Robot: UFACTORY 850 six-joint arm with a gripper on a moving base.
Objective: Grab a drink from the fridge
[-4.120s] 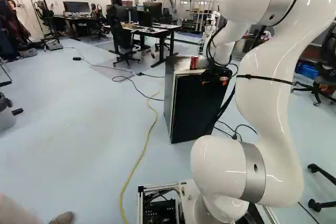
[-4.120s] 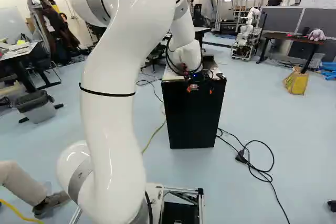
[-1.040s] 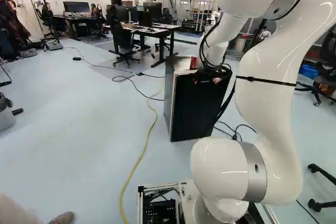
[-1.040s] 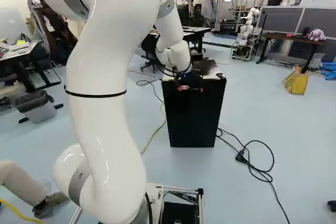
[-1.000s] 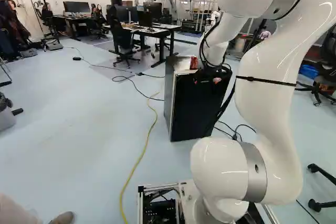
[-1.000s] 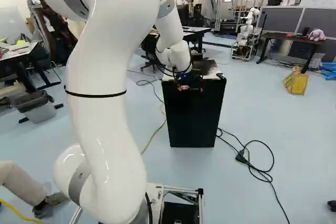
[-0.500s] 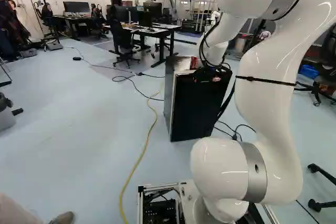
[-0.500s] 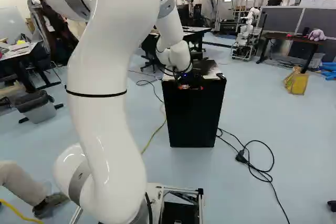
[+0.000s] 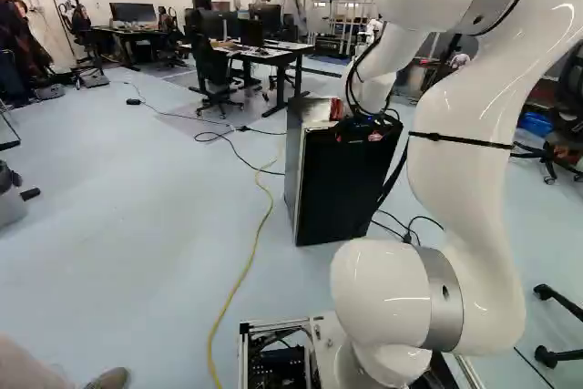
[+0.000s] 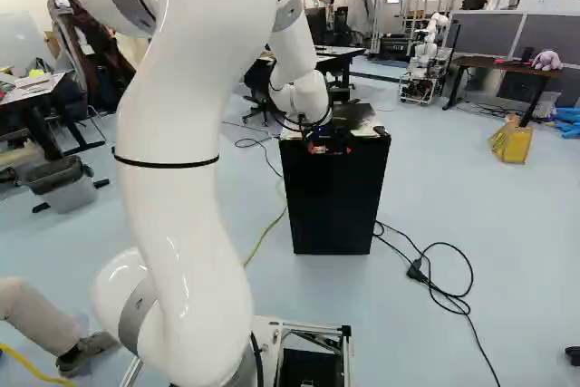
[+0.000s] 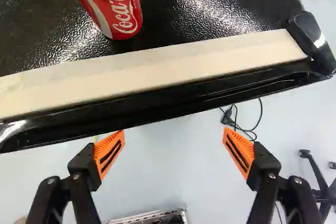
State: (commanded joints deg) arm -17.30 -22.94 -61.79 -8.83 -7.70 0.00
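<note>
Carries the gripper (image 10: pixel 332 149) open at two o'clock from the centre of the right base view, close by the near upper edge of the black fridge (image 10: pixel 331 201), with both orange pads (image 11: pixel 109 153) spread wide apart. Cannot tell whether touching that edge. In the wrist view, counting twelve as straight ahead of the fingertips, shows the red can (image 11: pixel 116 9) at eleven o'clock, standing on the dark, textured fridge top, beyond the pale strip (image 11: pixel 157 71) and the glossy black lip (image 11: pixel 178 102), well outside the grip. Shows it again at one o'clock from the centre of the left base view, partly hidden. Bends the white arm (image 9: pixel 469 170) through three o'clock there, and through nine in the right base view. Around the gripper, on the floor, shows a black cable (image 11: pixel 228 117) at two o'clock and a chair base (image 11: pixel 316 172) at three. Trails a yellow cord (image 9: pixel 233 291) at seven in the left base view.
</note>
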